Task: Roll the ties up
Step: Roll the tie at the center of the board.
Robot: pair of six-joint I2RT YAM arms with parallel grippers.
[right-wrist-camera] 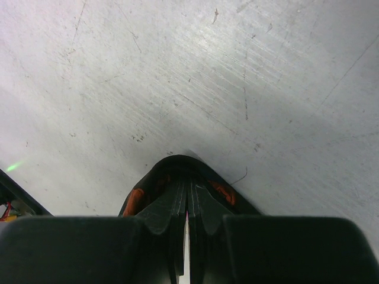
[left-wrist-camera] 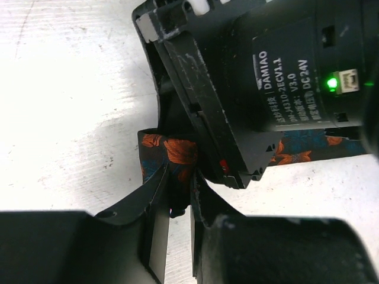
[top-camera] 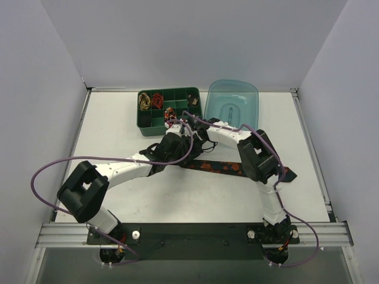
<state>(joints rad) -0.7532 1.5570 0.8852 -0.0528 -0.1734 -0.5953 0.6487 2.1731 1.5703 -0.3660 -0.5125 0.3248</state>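
The black tie with orange-red blotches was seen lying flat on the desk. Its long axis ran from the middle of the desk toward the right edge, where its wide tip showed just past the right arm's elbow. Both grippers were placed at the other, inner end. The right gripper was closed tight, with a fold of the tie pinched in it and bulging over its tips. The left gripper was closed partway on the same end, right against the right gripper. All the loose length was thus left to the right of both, so rolling was judged to have to proceed along that axis. Coiled ties were kept in the green tray by the far edge.
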